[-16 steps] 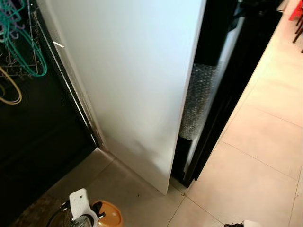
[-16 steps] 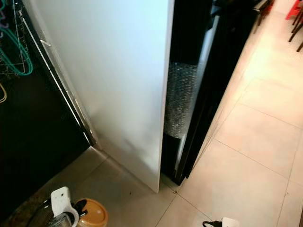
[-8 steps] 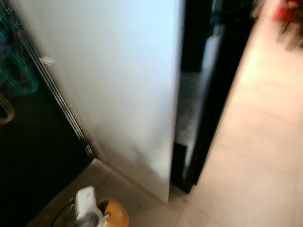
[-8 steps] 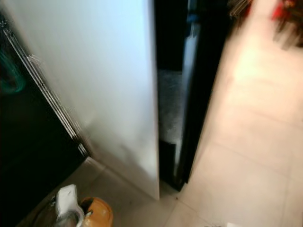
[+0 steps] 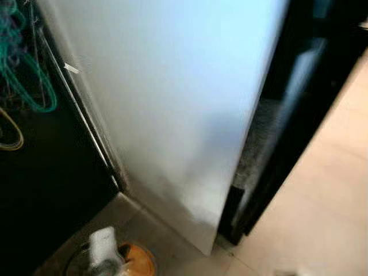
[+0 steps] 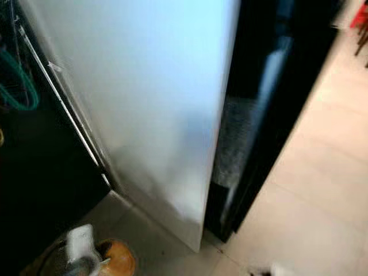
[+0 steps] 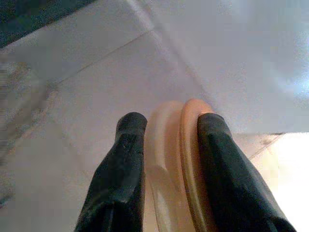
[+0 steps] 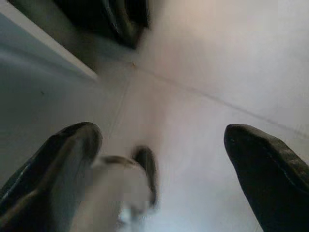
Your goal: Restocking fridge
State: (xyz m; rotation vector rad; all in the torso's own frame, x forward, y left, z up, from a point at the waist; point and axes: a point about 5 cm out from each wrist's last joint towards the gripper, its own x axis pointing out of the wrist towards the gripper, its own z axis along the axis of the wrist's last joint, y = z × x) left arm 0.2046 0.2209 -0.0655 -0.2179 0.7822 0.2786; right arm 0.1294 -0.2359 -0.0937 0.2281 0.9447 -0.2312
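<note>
My left gripper is shut on a round orange-tan object with a ridged rim, gripped edge-on between the two black fingers. In the eye views that orange object sits low at the bottom left, just above the grey floor. The fridge's tall white panel stands right ahead. To its right is a dark gap with bubble wrap inside and a glossy black door edge. My right gripper hangs open over the floor tiles with nothing held.
Green and yellow hangers hang on a wire rack against a black surface at the left. Pale beige floor tiles stretch away on the right. A blurred white and dark shape lies beneath the right gripper.
The head view has swung and is still blurred, so the whole scene has shifted. The left gripper keeps its hold on the orange object. Nothing else has visibly moved.
</note>
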